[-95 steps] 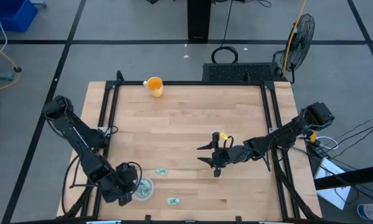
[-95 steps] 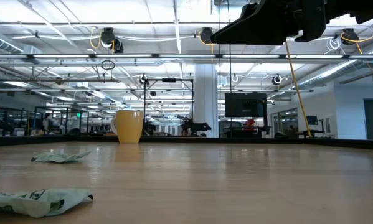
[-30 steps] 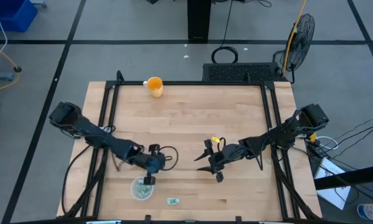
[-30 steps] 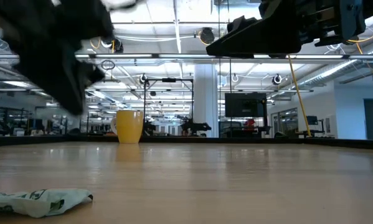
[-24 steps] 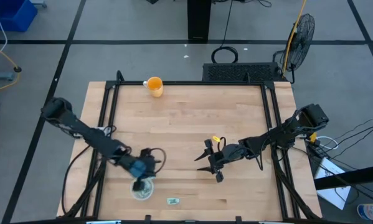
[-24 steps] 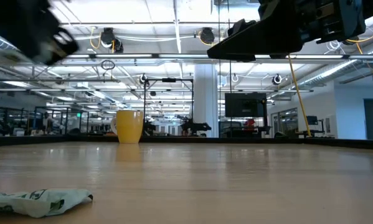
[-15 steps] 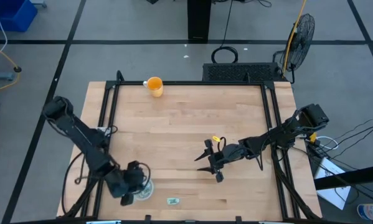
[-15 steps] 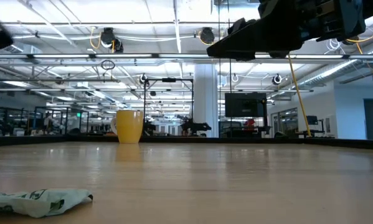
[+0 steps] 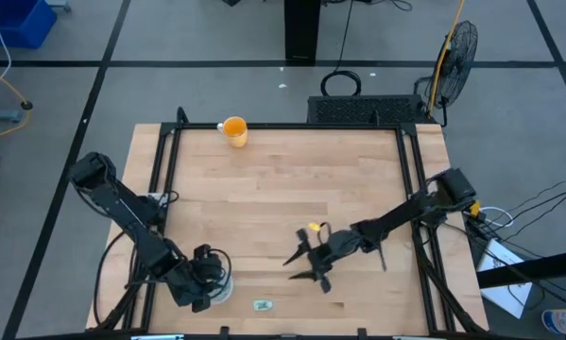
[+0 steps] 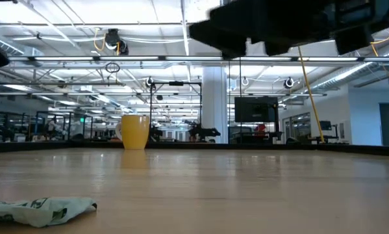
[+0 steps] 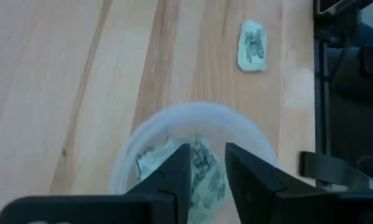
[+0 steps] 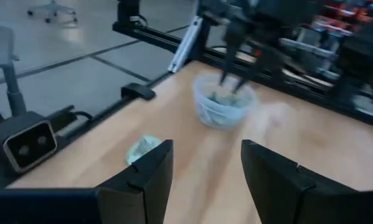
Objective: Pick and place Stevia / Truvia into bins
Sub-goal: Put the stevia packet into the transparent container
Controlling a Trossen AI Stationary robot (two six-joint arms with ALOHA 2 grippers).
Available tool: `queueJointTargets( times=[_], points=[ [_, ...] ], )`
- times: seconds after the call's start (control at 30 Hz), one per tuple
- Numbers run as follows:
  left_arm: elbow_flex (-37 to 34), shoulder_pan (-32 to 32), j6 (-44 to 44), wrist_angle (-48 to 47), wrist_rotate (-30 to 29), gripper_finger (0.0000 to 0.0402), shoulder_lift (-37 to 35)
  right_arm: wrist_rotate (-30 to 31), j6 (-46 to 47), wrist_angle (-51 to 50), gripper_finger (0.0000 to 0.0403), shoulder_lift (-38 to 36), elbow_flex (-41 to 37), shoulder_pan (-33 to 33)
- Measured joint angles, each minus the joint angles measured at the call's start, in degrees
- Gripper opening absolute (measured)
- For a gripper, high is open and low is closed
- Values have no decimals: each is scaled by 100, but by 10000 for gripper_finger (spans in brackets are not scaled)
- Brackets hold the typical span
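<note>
From above, I see my left gripper (image 9: 207, 283) low at the near left part of the wooden counter (image 9: 283, 189), right over the clear cup (image 9: 220, 285). I cannot tell from up here how far its jaws are open. One green and white packet (image 9: 262, 305) lies flat on the counter just beside the cup, closer to the near edge. My right gripper (image 9: 303, 263) hangs over the middle of the counter, well apart from the cup, with its jaws about half open and nothing in them. An orange mug (image 9: 234, 129) stands far back by the far edge.

From the counter-level view, I see a crumpled packet (image 10: 39, 210) lying alone on the wood at the near left. The orange mug (image 10: 135, 132) stands upright far behind it. A dark arm crosses the top, its jaws pointing left, and the cup does not show.

Through my left wrist camera, I look down into the cup (image 11: 192, 155). The two fingers (image 11: 177, 174) stand a little apart over its mouth and pinch nothing. Green and white packets (image 11: 202, 171) lie inside the cup. Another packet (image 11: 253, 46) lies on the bare wood beyond it.

Through my right wrist camera, my two fingers (image 12: 150, 169) are about half open and empty. Farther off I see the cup (image 12: 223, 107) with the left gripper (image 12: 238, 81) pointing down into it, and a packet (image 12: 142, 148) on the wood near it.
</note>
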Motion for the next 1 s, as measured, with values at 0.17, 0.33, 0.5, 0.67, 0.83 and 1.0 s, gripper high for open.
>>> queueJointTargets(
  times=[0.17, 0.33, 0.5, 0.67, 0.83, 1.0],
  points=[
    [0, 184, 427, 137, -46, 125, -135, -463, 11, -508, 183, 944, 1228, 157],
    [0, 349, 661, 157, -249, 126, -263, -717, 49, -1840, 183, 1575, 2270, 350],
    [0, 488, 1127, 307, -447, 127, -283, -717, 225, -2086, 183, 2072, 2637, 462],
    [0, 656, 1822, 799, -470, 127, -283, -795, 364, -1754, 183, 2406, 2657, 463],
    [0, 854, 2559, 1408, -629, 127, -283, -1292, 569, -1519, 183, 2619, 2666, 303],
    [0, 1081, 2917, 1731, -784, 127, -283, -1294, 185, -1120, 183, 2785, 2666, 220]
  ],
)
